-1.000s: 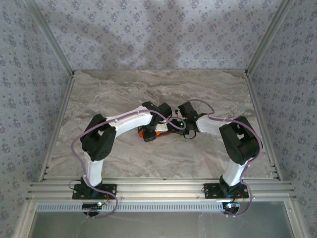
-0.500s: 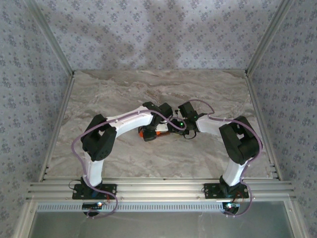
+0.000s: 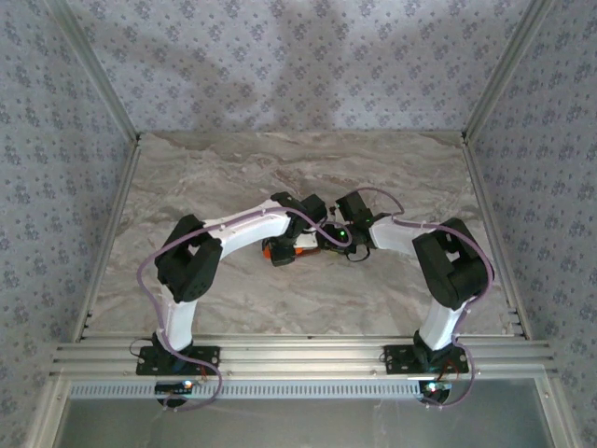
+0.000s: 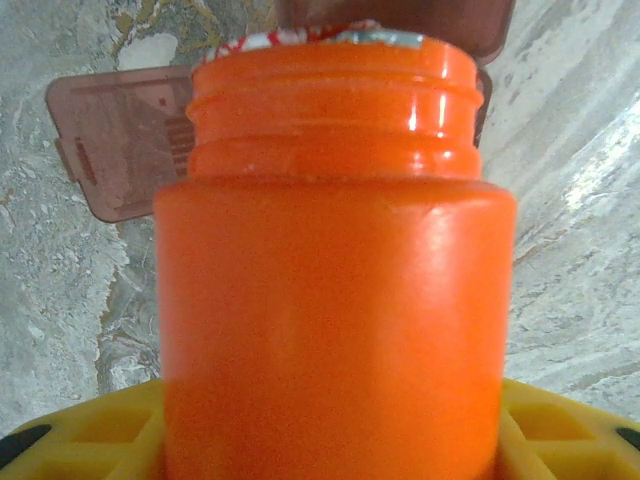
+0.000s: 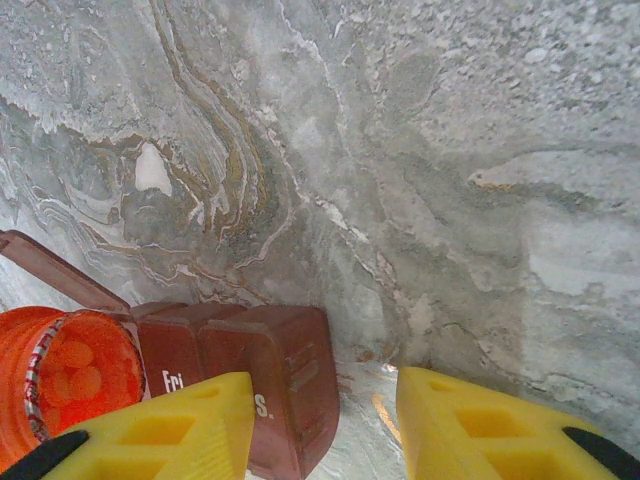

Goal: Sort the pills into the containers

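Observation:
An orange pill bottle with no cap is tipped toward the containers, and my left gripper is shut on its body. Orange pills show inside its mouth. The containers are a reddish-brown strip of cells marked "Fri" and "S.", lying on the marble table. One lid stands open just past the bottle mouth. My right gripper is open at the strip's end cell: the left finger is in front of that cell and the right finger is apart from it. From above, the bottle lies under the left wrist.
The marble table stretches out behind and beside the arms. Patterned walls and metal frame posts close it in on three sides. Cables loop over both wrists at the centre.

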